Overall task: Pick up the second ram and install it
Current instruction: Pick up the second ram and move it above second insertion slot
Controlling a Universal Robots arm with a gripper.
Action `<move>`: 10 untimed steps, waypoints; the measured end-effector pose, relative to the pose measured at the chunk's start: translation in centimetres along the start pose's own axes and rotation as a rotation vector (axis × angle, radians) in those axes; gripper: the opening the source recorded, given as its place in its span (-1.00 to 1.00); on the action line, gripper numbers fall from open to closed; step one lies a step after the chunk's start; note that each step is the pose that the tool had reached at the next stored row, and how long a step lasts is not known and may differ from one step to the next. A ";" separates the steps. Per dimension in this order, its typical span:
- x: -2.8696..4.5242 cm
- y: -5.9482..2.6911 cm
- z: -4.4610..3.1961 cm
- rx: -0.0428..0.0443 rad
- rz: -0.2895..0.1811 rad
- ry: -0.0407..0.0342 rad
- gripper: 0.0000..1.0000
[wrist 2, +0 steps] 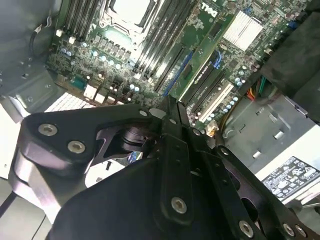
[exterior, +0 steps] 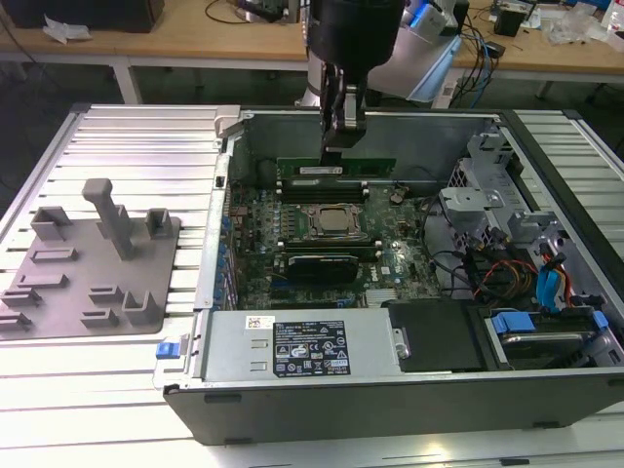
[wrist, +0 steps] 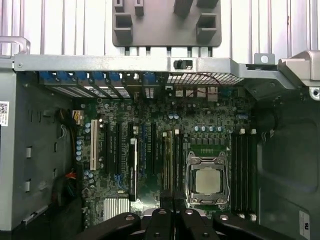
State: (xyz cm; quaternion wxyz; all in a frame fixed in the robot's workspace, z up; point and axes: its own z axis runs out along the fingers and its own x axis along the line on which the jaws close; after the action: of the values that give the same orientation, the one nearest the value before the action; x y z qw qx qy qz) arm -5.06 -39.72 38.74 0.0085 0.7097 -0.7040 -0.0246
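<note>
Nearest in the exterior view is the open computer case (exterior: 390, 405) with its grey power supply (exterior: 302, 343) along the front wall. Behind that, the CPU socket (exterior: 331, 222) sits mid-board. Just beyond the socket the second ram (exterior: 336, 168) stands on its long edge, level, over the memory slots. The gripper (exterior: 341, 149) points straight down onto it, its fingers drawn close together and pinching the stick's upper edge near the middle. I cannot tell whether the lower edge has met a slot. In the second wrist view the black fingers (wrist 2: 174, 150) converge on the green stick (wrist 2: 200, 60), which runs away from them above the board. Farthest, the arm (exterior: 356, 29) rises vertically out of frame. The grey holder tray (exterior: 93, 253) lies at the exterior view's left, well apart.
</note>
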 end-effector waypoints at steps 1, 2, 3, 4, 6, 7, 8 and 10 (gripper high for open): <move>-0.11 -0.02 0.36 0.0000 0.000 0.0000 -0.81; -0.16 -0.03 0.52 0.0000 0.000 -0.0001 -0.81; -0.21 -0.04 0.69 0.0000 0.000 -0.0001 -0.81; -0.31 -0.06 1.02 0.0000 0.000 -0.0001 -0.81; -0.52 -0.09 1.62 0.0000 0.000 0.0002 -0.81; -0.66 -0.10 1.94 -0.0001 0.000 0.0001 -0.81; -0.90 -0.12 2.35 -0.0001 0.000 0.0001 -0.81; -1.16 -0.16 3.02 0.0001 0.000 -0.0001 -0.81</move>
State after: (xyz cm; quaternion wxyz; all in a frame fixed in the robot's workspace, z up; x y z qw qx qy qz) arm -5.06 -38.50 35.74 0.0084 0.7096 -0.7042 -0.0246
